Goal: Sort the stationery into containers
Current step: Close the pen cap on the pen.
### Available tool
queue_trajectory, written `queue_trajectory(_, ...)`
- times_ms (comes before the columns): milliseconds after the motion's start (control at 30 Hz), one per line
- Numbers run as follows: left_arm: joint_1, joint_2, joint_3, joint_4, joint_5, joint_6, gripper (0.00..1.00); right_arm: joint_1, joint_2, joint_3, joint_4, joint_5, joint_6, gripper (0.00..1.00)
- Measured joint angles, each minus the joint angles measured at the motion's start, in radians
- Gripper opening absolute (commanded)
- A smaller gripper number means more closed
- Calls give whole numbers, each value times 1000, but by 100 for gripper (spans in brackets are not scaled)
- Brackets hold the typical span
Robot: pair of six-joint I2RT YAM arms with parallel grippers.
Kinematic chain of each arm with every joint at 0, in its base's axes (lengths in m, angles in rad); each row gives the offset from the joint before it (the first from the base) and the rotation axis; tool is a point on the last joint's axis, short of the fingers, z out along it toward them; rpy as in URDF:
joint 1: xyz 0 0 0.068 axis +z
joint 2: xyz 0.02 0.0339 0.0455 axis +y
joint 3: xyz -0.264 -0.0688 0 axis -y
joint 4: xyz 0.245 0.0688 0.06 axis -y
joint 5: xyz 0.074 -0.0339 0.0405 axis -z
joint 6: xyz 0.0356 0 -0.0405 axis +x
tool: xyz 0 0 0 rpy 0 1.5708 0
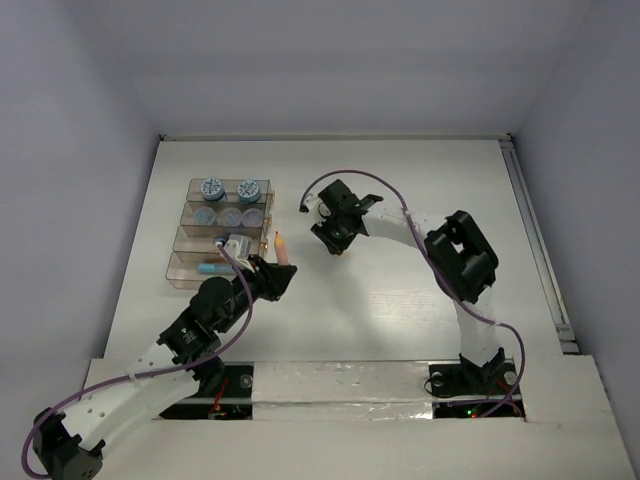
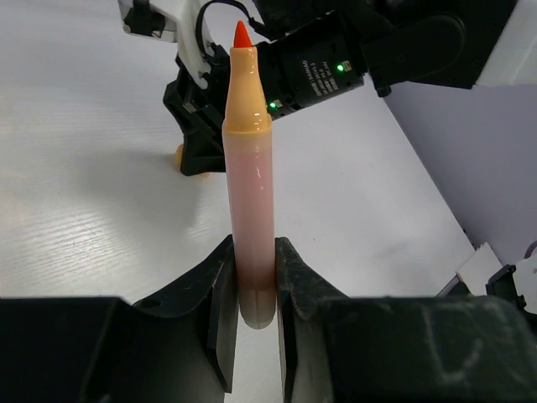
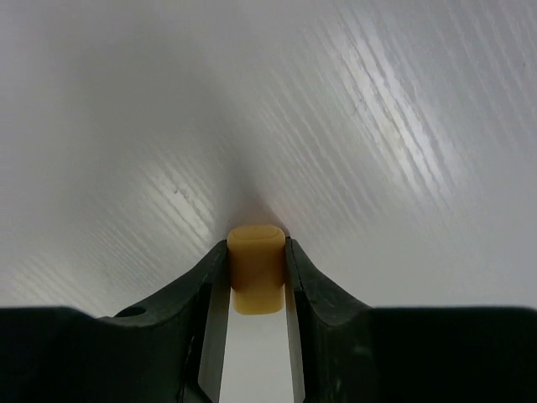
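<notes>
Nearest the arms' bases, the left gripper [image 2: 252, 252] is pressed together on the tail end of an orange marker [image 2: 249, 168]. It holds the marker upright above the counter [image 1: 400, 300], just off the near right corner of the containers [image 1: 183, 270]. The marker's red tip is bare and points upward. Gripping it this low seems to be deliberate, because it leaves the whole writing end free to take a cap.

A little farther out, near the middle of the counter, the right gripper [image 3: 256, 252] is down at the surface. Its two fingers lie against both sides of a short orange cap [image 3: 256, 277], which stands on the counter. It is pinching the cap or on the point of doing so. The colour matches the marker, so the cap likely belongs to it, and recapping probably comes before the marker is sorted.

The containers stand toward the counter's left edge as four long trays stepped away from the arms. The nearest tray holds a blue pen [image 1: 210, 268]. The next holds something pale, partly hidden by a cable, that cannot be made out. The two far trays hold round jars [image 1: 230, 216], three in one and two with patterned tops in the farthest, so like is being kept with like.
</notes>
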Motion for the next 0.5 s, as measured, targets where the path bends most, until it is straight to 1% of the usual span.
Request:
queue_trajectory(233,0,76,0,48,33,-13,0,0,-199,-187,141,33,108,11)
queue_trajectory(400,0,149,-8,129,78,-32,0,0,-410,-283,291,64,187,11)
queue_trajectory(500,0,195,-13,174,106,-36,0,0,-532,-332,379,83,270,11)
